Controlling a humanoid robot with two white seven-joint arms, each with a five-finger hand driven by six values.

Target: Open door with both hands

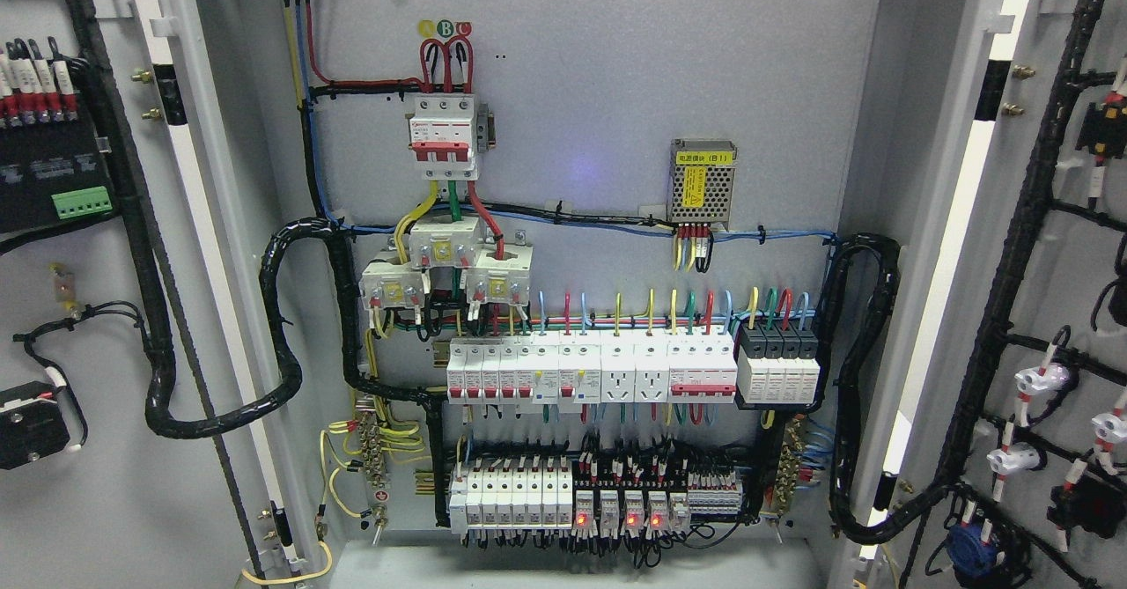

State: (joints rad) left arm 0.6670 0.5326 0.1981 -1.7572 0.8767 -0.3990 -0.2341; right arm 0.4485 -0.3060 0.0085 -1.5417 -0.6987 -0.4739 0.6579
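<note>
Both cabinet doors wide open

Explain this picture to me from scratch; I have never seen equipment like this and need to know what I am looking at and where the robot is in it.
This is a single view from a camera on a humanoid robot's head, looking straight into an electrical cabinet. Both of its doors already stand open: the left door and the right door, each carrying wiring on its inner face. On the back panel sit a red and white main breaker, a small metal power supply, a row of white breakers and, lower down, relays with red lights. Thick black cable bundles loop out to the doors. No robot hand shows here, so nothing is held.
</note>
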